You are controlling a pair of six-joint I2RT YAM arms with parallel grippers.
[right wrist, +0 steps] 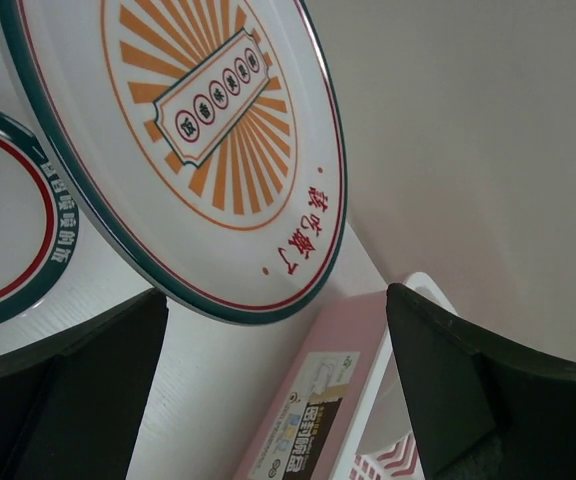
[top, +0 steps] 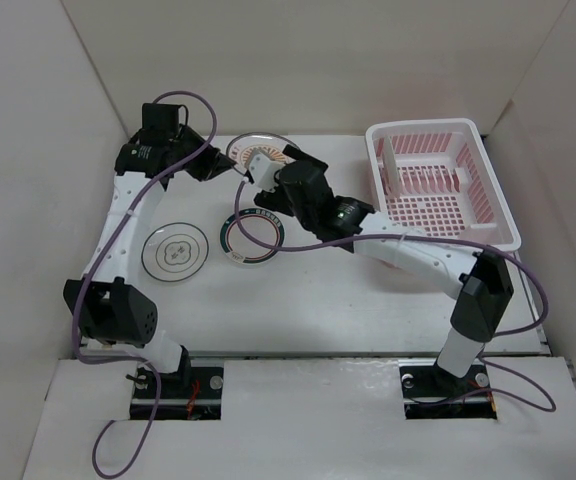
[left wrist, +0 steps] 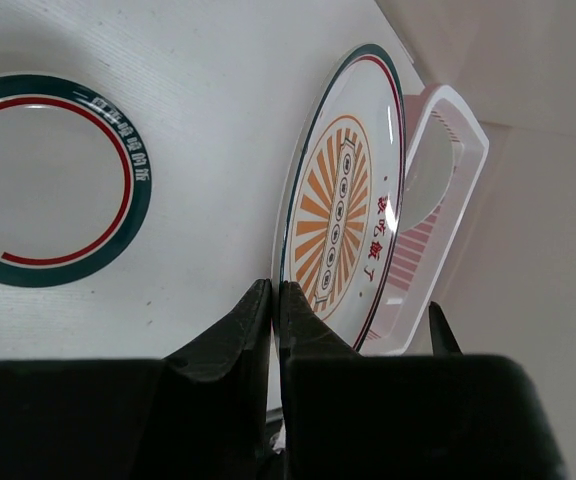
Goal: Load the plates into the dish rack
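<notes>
A plate with an orange sunburst centre (left wrist: 340, 205) is held tilted above the table at the back, my left gripper (left wrist: 277, 296) shut on its rim. In the top view this plate (top: 257, 153) sits between my left gripper (top: 218, 166) and my right gripper (top: 261, 181). My right gripper (right wrist: 278, 335) stands open just under the plate's lower edge (right wrist: 198, 120), its fingers not touching it. A green-rimmed plate (top: 253, 236) and a plate with a thin dark ring (top: 175, 250) lie flat on the table. The pink dish rack (top: 473, 165) at the right holds one upright plate (top: 392, 166).
White walls enclose the table on the left, back and right. My right arm (top: 408, 250) stretches across the middle from its base toward the back. The dish rack's near wall carries a label (right wrist: 313, 420).
</notes>
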